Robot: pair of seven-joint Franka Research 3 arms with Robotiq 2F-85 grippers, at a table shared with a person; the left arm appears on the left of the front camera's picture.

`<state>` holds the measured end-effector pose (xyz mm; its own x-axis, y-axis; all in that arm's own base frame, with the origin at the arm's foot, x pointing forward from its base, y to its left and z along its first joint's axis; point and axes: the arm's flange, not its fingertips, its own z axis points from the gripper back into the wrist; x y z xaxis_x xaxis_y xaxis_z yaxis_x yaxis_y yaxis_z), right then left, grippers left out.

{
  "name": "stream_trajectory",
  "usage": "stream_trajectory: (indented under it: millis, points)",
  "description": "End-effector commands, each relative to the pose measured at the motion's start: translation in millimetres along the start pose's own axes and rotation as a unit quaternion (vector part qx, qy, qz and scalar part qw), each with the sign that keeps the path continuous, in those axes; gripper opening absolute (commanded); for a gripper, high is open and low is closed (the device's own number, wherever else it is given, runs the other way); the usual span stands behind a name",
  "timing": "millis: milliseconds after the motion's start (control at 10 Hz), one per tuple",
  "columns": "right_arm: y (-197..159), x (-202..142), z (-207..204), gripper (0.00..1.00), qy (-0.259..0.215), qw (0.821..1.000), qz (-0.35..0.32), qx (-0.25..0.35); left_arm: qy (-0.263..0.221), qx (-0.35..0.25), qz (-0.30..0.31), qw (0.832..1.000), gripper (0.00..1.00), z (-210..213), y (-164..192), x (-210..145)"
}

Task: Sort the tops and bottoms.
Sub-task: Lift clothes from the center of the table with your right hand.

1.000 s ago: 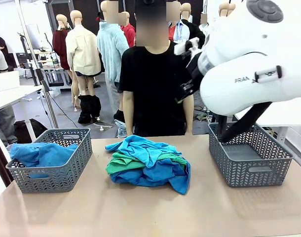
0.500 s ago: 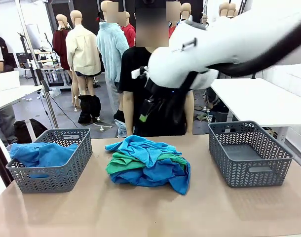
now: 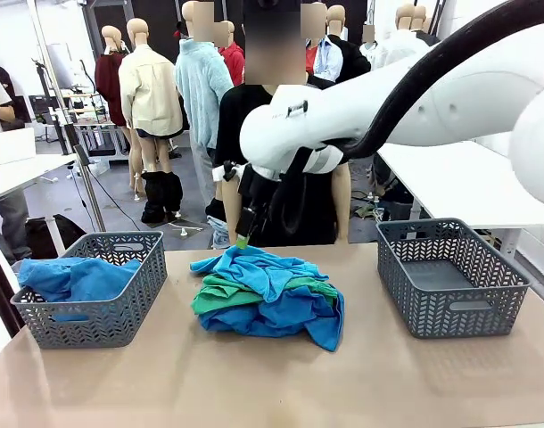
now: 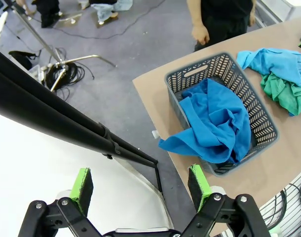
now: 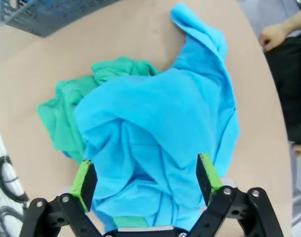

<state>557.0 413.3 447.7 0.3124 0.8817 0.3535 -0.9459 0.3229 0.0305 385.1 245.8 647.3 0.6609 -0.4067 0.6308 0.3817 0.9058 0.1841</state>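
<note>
Right wrist view: the right gripper (image 5: 146, 180) has its jaws spread wide with nothing between them. It hangs over the sky-blue top (image 5: 160, 123); whether a pad brushes the cloth I cannot tell. That top lies crumpled across the heap, and its long axis runs from the gripper toward a narrow end that points toward the left basket's side of the table. The green bottoms (image 5: 66, 116) stick out from under it on the side away from the person.

In the front view the heap sits mid-table, wider across than deep. The sky-blue top lies uppermost, with a flap reaching toward the robot's left. The green forms a band beneath it, and a deeper blue top (image 3: 290, 319) lies lowest, spilling to the robot's right. The left basket (image 3: 120, 312) holds a bunched blue garment (image 3: 71, 278). The right basket (image 3: 486, 299) shows its bare grey floor. Strips of bare table (image 3: 254, 383) separate the heap from each basket, and a broad stretch lies open on the robot's side. The heap's far side lies close to the edge by the person.

The left gripper (image 4: 140, 185) is also spread wide and holds nothing. It is well off the table, looking down on the left basket, where the blue garment drapes over the rim and past the table edge.
</note>
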Motion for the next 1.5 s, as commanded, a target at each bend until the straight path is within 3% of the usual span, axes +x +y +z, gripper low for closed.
stream_trajectory:
  millis: [0,300,700,800,1200,1300,1400]
  points:
    - [-9,4,-9,1.0,0.019,0.999,0.019,-0.046,0.003,-0.002,0.001,1.0,1.0,1,0,1]
    - [-14,4,-30,1.0,0.047,0.998,0.044,0.001,0.003,-0.002,0.001,1.0,1.0,1,0,1]
    - [-25,-8,-48,1.0,0.064,0.997,0.036,0.018,0.003,-0.002,0.001,1.0,1.0,1,0,1]
    - [-23,-7,-46,0.85,0.058,0.997,0.044,0.02,0.003,-0.002,0.001,1.0,1.0,1,0,1]
    - [-15,-8,-39,0.07,0.047,0.997,0.055,0.011,0.003,-0.002,0.001,1.0,1.0,1,0,1]
    - [-15,-8,-37,0.0,0.043,0.998,0.053,0.007,0.003,-0.002,0.001,1.0,1.0,1,0,1]
    - [-13,-8,-36,0.0,0.043,0.997,0.057,0.003,0.003,-0.002,0.001,1.0,1.0,1,0,1]
